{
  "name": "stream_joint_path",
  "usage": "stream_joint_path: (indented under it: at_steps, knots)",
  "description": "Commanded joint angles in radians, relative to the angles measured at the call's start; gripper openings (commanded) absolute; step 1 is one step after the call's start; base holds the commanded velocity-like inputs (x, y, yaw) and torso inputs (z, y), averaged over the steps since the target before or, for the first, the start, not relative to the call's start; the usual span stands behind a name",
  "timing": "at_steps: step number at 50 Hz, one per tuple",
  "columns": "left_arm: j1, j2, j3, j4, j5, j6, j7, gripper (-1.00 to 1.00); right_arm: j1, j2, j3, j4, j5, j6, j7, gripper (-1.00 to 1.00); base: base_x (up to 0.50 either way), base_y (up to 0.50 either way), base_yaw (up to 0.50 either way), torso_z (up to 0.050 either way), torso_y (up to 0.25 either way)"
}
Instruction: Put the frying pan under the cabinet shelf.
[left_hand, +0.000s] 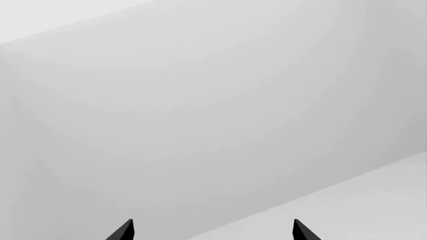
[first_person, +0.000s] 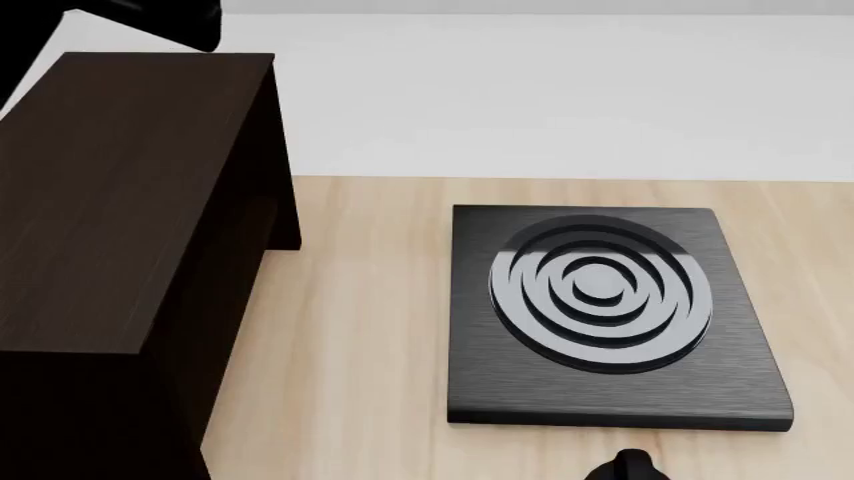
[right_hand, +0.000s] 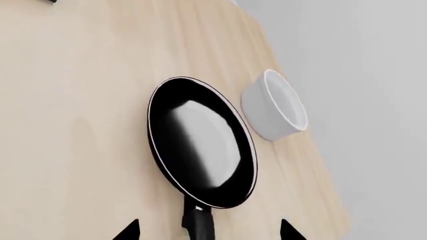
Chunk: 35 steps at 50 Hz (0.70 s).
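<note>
In the right wrist view the frying pan (right_hand: 200, 145) lies flat on the wooden table, round and black with a thin silver rim and a glossy inside. Its black handle (right_hand: 199, 225) runs back between the two tips of my right gripper (right_hand: 208, 232), which is open and touches nothing that I can see. The cabinet shelf (first_person: 127, 200), a big dark brown box, stands at the left of the head view; the pan is out of that view. My left gripper (left_hand: 213, 231) is open and faces only pale grey wall and floor.
A square black hob (first_person: 607, 310) with concentric rings lies on the table (first_person: 360, 330) right of the cabinet. A white bowl (right_hand: 273, 105) stands close beside the pan, near the table edge (right_hand: 320, 170). A dark arm part (first_person: 627, 466) shows at the head view's bottom.
</note>
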Motion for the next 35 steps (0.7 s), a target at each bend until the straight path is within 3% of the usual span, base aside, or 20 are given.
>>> stream_joint_path:
  at_steps: [1,15,35]
  knots:
    - [-0.011,0.007,0.007,0.004,-0.006,-0.012,-0.008,1.0,-0.006,-0.026,0.074,0.045,0.063,-0.035,0.022,1.0,0.0,0.0,0.0,0.0,0.0]
    - [-0.027,0.02,0.019,-0.005,-0.01,-0.02,-0.018,1.0,-0.002,-0.029,0.157,0.174,0.153,-0.138,0.073,1.0,0.0,0.0,0.0,0.0,0.0]
    - [-0.089,0.052,0.049,-0.019,-0.012,-0.054,-0.039,1.0,0.044,-0.002,0.141,0.321,0.195,-0.209,0.115,1.0,0.0,0.0,0.0,0.0,0.0]
